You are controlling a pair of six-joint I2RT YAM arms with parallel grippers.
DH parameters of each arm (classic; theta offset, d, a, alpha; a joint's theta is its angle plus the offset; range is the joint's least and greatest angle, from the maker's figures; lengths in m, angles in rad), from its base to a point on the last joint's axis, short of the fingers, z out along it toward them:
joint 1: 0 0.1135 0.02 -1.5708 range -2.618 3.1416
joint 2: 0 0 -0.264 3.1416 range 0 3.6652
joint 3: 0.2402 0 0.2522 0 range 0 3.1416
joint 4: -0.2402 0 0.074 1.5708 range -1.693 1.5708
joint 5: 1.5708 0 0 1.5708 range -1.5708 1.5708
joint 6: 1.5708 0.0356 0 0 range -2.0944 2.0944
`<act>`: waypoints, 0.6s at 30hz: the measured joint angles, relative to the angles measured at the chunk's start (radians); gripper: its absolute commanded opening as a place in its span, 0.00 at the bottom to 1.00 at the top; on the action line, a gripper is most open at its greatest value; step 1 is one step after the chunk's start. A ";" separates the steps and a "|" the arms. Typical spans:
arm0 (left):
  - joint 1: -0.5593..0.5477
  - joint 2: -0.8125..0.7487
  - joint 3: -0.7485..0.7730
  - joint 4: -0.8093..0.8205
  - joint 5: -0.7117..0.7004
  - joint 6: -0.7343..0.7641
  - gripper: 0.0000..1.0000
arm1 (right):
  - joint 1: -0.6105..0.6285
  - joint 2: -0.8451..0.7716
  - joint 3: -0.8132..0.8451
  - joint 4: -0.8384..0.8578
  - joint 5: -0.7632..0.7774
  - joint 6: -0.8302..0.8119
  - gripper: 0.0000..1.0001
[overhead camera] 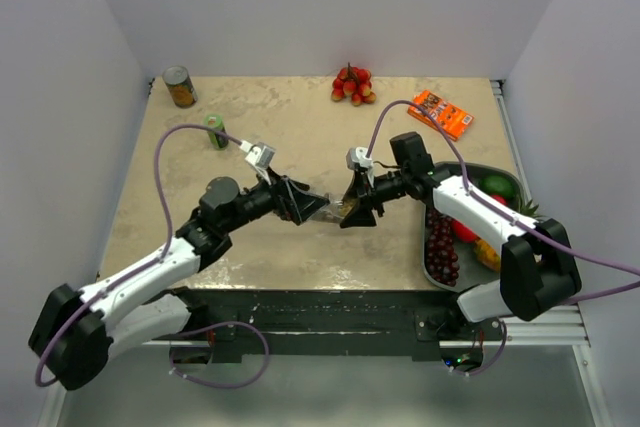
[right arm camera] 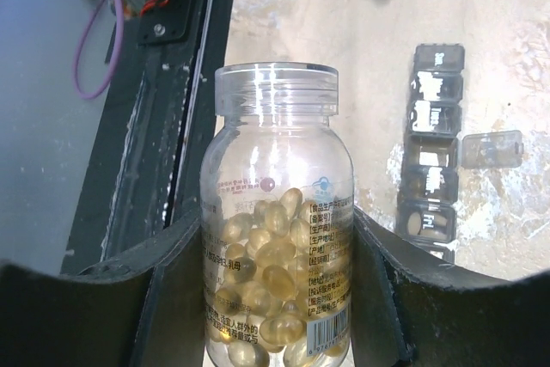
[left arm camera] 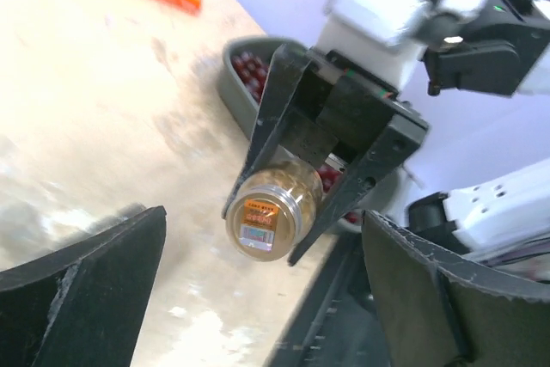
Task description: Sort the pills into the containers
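My right gripper (overhead camera: 358, 209) is shut on a clear pill bottle (right arm camera: 277, 238) half full of yellow softgels, held off the table with its uncapped threaded mouth pointing away from the wrist. In the left wrist view the bottle (left arm camera: 275, 212) hangs between the right gripper's black fingers, its round end with an orange label facing me. My left gripper (left arm camera: 262, 285) is open and empty, its fingers (left arm camera: 86, 298) spread wide just short of that end. The grey pill organiser strip (right arm camera: 432, 152) lies on the table below, one lid (right arm camera: 491, 149) flipped open and a pill (right arm camera: 427, 223) in one compartment.
A tin can (overhead camera: 180, 87) and a green bottle (overhead camera: 216, 130) stand at the back left. Red fruit (overhead camera: 352, 84) and an orange packet (overhead camera: 441, 113) lie at the back. A grey tray (overhead camera: 470, 169) with grapes (overhead camera: 440, 247) and other fruit sits at the right. The table's front edge is close below the grippers.
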 measured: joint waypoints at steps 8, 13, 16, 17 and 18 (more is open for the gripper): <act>0.015 -0.240 0.006 -0.130 0.145 0.546 0.96 | -0.002 -0.002 0.029 -0.152 -0.029 -0.186 0.00; 0.015 -0.198 -0.036 -0.102 0.314 0.768 0.90 | -0.002 -0.019 0.029 -0.196 -0.053 -0.263 0.00; 0.006 -0.140 -0.042 -0.084 0.375 0.836 0.89 | -0.002 -0.032 0.029 -0.210 -0.061 -0.298 0.00; 0.000 -0.121 -0.042 -0.073 0.386 0.858 0.88 | 0.000 -0.034 0.029 -0.214 -0.065 -0.307 0.00; -0.008 -0.104 -0.042 -0.069 0.395 0.876 0.88 | 0.002 -0.034 0.029 -0.217 -0.071 -0.316 0.00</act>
